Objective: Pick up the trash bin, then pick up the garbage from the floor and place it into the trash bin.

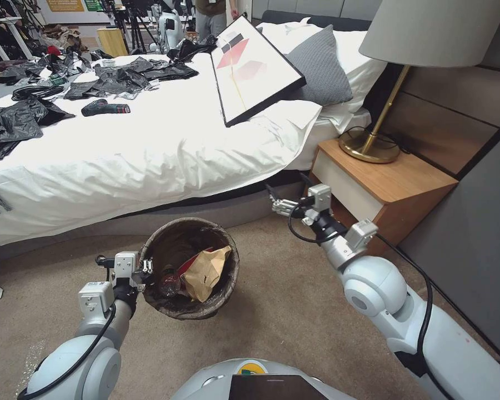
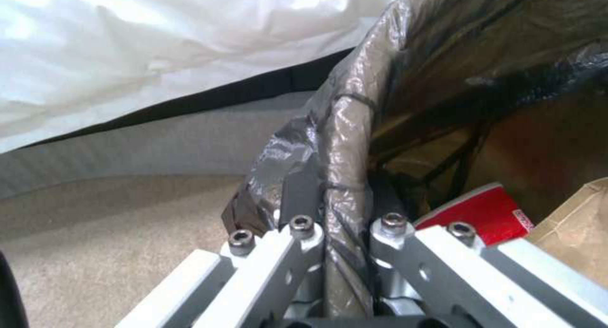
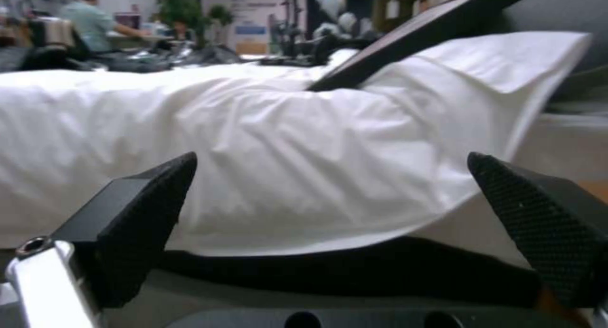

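Brown-black liner, folded over the rim of the trash bin (image 1: pixel 190 269): pinched between the fingers of the left gripper (image 1: pixel 145 270), one finger outside the wall, one inside, at the bin's nine o'clock. This rim hold appears chosen to carry the bin mouth-up and unobstructed.

Contents of the bin: tan paper bag (image 1: pixel 205 272), red wrapper (image 2: pixel 484 213), small bottle (image 1: pixel 168 280). These pieces of garbage lie inside, against the liner. The bin is left of centre, between the two arms and over the beige carpet (image 1: pixel 283 311); whether it touches the floor cannot be told.

Right gripper (image 1: pixel 276 204): at two o'clock from the bin, jaws spread wide and empty, aimed at the bed (image 1: pixel 150 144)'s lower edge, judged ready for a pickup.

Wooden nightstand (image 1: pixel 394 183): beyond, at two o'clock, carrying a brass lamp (image 1: pixel 375 141).
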